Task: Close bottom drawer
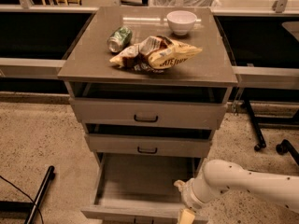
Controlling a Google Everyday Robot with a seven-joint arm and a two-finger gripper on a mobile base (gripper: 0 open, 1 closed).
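The bottom drawer (140, 183) is pulled far out of the grey-beige cabinet, its plain grey tray showing bare; its front edge (121, 213) lies at the bottom of the view. My white arm comes in from the right, and my gripper (187, 214) sits at the drawer's front right corner, mostly cut off by the picture's lower edge. The middle drawer (147, 146) and the top drawer (146, 114) stand slightly out, each with a small black handle.
On the cabinet top (84, 64) lie a green can (119, 39), a crumpled chip bag (159, 54) and a white bowl (181, 21). A black bar (41, 194) lies on the speckled floor at left. Chair casters (271, 147) stand at right.
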